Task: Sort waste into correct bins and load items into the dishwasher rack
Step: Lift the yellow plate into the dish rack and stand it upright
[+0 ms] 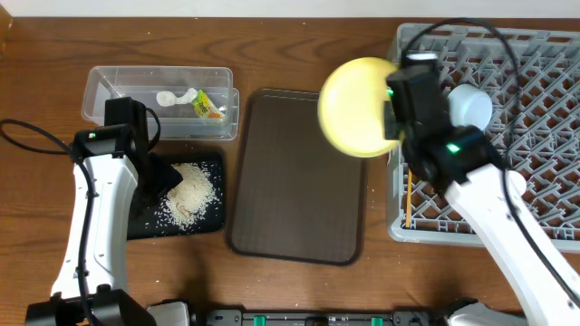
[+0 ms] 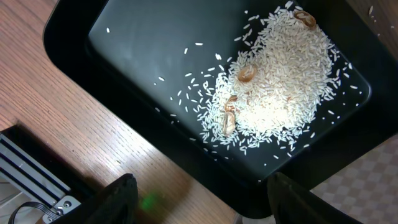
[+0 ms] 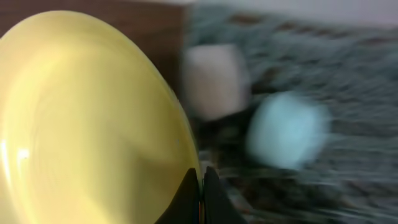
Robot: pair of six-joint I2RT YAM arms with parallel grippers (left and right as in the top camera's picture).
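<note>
My right gripper [image 1: 394, 113] is shut on the rim of the round yellow plate [image 1: 358, 107] and holds it tilted in the air at the left edge of the grey dishwasher rack [image 1: 544, 136]. In the right wrist view the plate [image 3: 81, 118] fills the left, pinched between the fingers [image 3: 202, 186]; a white-pinkish bowl [image 3: 214, 81] and a light blue bowl [image 3: 286, 130] show blurred in the rack. My left gripper [image 2: 199, 202] is open over the black tray [image 2: 155, 56], which holds a pile of rice [image 2: 280, 87]. The clear tub [image 1: 118, 86] holds the printed wrapper [image 1: 208, 106] and a white plastic spoon.
The dark brown serving tray [image 1: 299, 177] lies between the black tray [image 1: 145, 222] and the rack. Wooden chopsticks [image 1: 409, 199] lie in the rack's left side. A white bowl [image 1: 471, 106] sits in the rack by my right arm.
</note>
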